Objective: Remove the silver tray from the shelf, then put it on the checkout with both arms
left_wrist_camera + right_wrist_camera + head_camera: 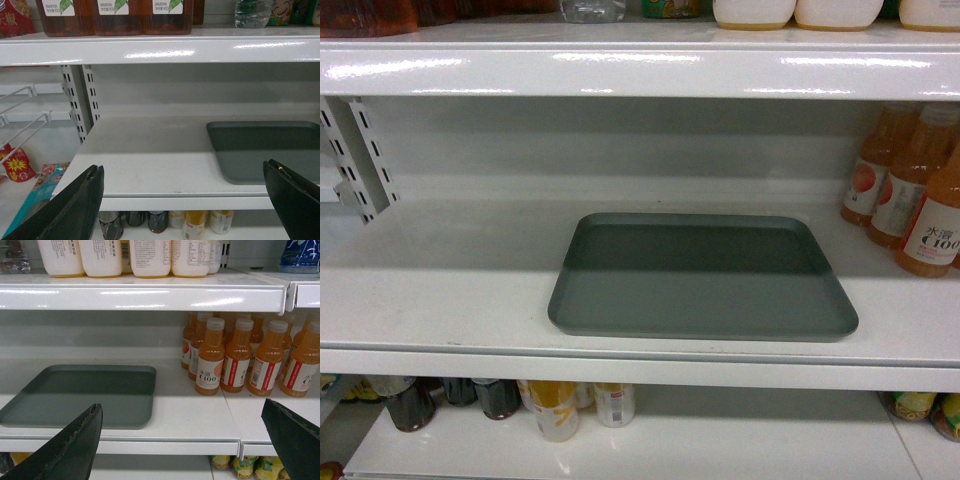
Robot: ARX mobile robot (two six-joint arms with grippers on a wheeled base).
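The silver tray [705, 275] lies flat on the white shelf [440, 300], its front rim close to the shelf's front edge. It shows as a grey-green rectangle at the right of the left wrist view [265, 150] and at the left of the right wrist view [85, 395]. My left gripper [182, 172] is open in front of the shelf edge, left of the tray, with nothing between its fingers. My right gripper [180, 410] is open too, in front of the shelf to the tray's right. Neither touches the tray. The head view shows no arm. The checkout is out of view.
Orange juice bottles [915, 195] stand on the shelf right of the tray [235, 357]. The upper shelf board [640, 70] overhangs closely, carrying jars and white bottles. A slotted bracket [360, 150] sits at the left. Cans and bottles [555, 405] stand on parts of the shelf below.
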